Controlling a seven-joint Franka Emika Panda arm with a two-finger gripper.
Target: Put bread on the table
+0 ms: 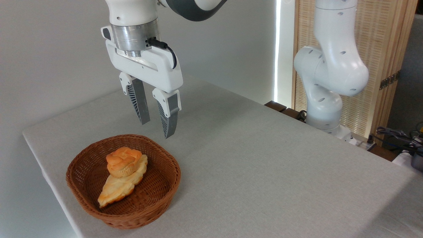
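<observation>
Ribbed fingers (parted) above lumpy bread.

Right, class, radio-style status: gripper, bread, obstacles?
Gripper open, above basket rim. Bread in basket, resting on pastry. Table beside basket free.

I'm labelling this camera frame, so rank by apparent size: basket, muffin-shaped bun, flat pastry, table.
1. table
2. basket
3. flat pastry, though the bun hides part of it
4. muffin-shaped bun
</observation>
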